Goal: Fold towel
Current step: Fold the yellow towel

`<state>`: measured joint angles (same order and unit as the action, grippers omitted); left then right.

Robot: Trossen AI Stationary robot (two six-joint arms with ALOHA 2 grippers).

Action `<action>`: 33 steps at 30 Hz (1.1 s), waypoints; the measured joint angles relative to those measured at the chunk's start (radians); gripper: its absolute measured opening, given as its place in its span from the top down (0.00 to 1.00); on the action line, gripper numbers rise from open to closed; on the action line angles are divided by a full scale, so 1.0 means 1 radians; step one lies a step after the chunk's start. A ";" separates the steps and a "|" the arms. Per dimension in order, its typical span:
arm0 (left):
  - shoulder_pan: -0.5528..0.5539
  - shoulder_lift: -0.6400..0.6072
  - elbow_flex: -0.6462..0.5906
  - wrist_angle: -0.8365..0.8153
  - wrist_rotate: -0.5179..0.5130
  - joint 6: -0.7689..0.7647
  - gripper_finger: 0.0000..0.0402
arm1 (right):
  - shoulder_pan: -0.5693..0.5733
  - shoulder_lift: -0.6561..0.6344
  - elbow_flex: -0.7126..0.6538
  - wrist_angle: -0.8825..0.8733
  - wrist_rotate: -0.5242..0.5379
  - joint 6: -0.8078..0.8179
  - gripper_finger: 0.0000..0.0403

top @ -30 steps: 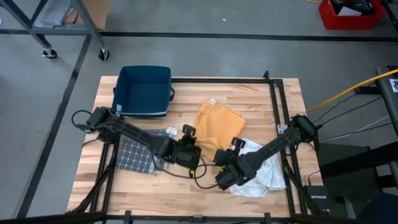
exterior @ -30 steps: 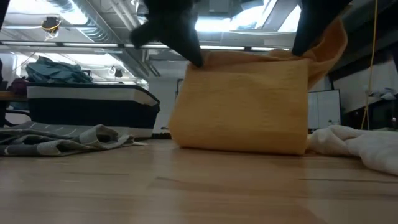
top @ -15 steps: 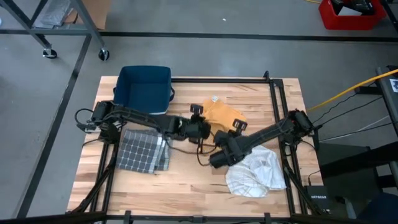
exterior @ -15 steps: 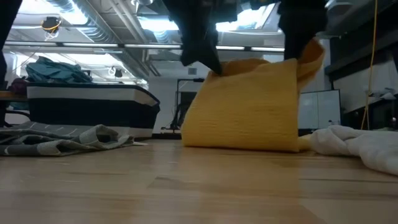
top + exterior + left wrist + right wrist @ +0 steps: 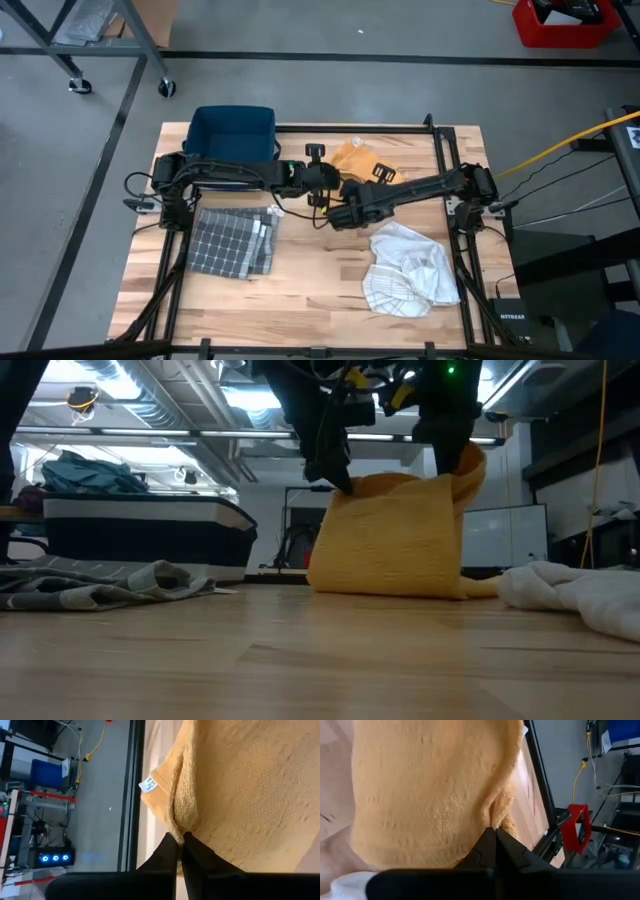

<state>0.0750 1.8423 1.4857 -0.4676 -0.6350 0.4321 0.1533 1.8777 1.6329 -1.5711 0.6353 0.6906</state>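
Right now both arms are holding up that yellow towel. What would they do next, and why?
Probably lower it and let go. The left tool and right tool each pinch an edge of the yellow towel, which hangs doubled, bottom resting on the table.

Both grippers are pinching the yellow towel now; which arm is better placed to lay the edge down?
Neither alone: left gripper and right gripper each pinch a top corner of the hanging yellow towel, so probably both lower together.

Bright, even light from ceiling windows [image 5: 250, 400] glares white above both grippers in the low view. There the arms read as dark, slightly blurred silhouettes. The wooden table [image 5: 300, 660] nearest that camera is soft, with faint shadows.
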 joint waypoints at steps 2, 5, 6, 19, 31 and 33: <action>0.006 0.000 0.000 0.020 0.001 0.029 1.00 | -0.001 -0.025 0.000 -0.001 0.001 0.000 1.00; 0.008 0.000 0.000 0.067 0.003 0.099 1.00 | 0.001 -0.074 0.000 -0.001 0.000 0.000 1.00; 0.008 0.000 0.000 0.091 0.005 0.118 1.00 | 0.001 -0.090 0.000 -0.001 0.000 0.000 1.00; 0.054 0.001 0.000 0.261 0.126 0.174 1.00 | -0.082 -0.136 -0.061 0.001 0.020 -0.001 1.00; 0.133 0.091 0.001 0.345 0.257 0.160 1.00 | -0.177 -0.135 -0.168 0.000 0.063 -0.021 1.00; 0.139 0.116 0.001 0.391 0.259 0.181 1.00 | -0.196 -0.135 -0.187 0.000 0.080 -0.027 1.00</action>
<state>0.2144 1.9586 1.4864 -0.0767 -0.3763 0.6132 -0.0430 1.7428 1.4454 -1.5709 0.7153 0.6641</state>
